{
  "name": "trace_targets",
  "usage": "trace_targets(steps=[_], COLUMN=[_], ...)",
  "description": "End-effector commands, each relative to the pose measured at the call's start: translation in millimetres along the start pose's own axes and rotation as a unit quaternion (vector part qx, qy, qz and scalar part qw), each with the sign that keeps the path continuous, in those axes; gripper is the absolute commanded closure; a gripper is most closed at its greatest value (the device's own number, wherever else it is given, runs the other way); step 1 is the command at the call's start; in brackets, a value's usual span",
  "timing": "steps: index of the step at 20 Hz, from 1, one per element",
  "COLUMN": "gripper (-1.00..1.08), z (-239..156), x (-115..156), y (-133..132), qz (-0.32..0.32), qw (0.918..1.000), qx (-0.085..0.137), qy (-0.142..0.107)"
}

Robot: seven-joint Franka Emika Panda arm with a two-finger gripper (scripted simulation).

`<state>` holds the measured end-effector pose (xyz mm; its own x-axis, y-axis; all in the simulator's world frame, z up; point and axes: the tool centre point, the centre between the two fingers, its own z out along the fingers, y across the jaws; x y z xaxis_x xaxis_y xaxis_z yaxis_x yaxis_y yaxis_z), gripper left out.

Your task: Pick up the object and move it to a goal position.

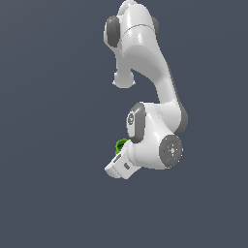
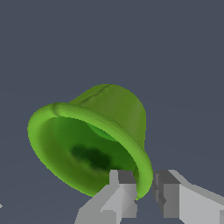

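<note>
Exterior view: the white Franka arm [image 1: 145,97] descends from the top centre of the frame against a plain slate-grey background [image 1: 48,145]; its hand points toward the lower left. A sliver of the green cup [image 1: 121,144] shows just left of centre, beside the wrist housing and mostly hidden by it. A small red mark sits on the grey joint cap [image 1: 170,150]; no writing is legible.

Wrist view: the green cup [image 2: 94,140] lies tilted, its open mouth toward the camera, its interior dark. The gripper [image 2: 144,186] is clenched on the cup's flared rim, one grey finger [image 2: 120,188] inside, the other outside.
</note>
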<state>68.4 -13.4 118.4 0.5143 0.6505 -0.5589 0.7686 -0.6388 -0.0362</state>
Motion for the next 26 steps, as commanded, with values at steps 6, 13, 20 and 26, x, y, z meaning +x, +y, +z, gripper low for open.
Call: trace_targets(steps=[6, 13, 20, 26], gripper=[1.08, 1.08, 1.08, 1.08], z=[-53.2, -114.1, -176.6, -217.2], x=[-47.0, -107.7, -178.8, -231.2], y=[18.3, 35.3, 48.4, 54.9], qz=[-0.006, -0.013, -0.022, -0.028], qw=[0.9985, 0.9928, 0.9817, 0.971], qx=[-0.042, -0.093, -0.148, -0.185], qy=[0.034, 0.074, 0.118, 0.149])
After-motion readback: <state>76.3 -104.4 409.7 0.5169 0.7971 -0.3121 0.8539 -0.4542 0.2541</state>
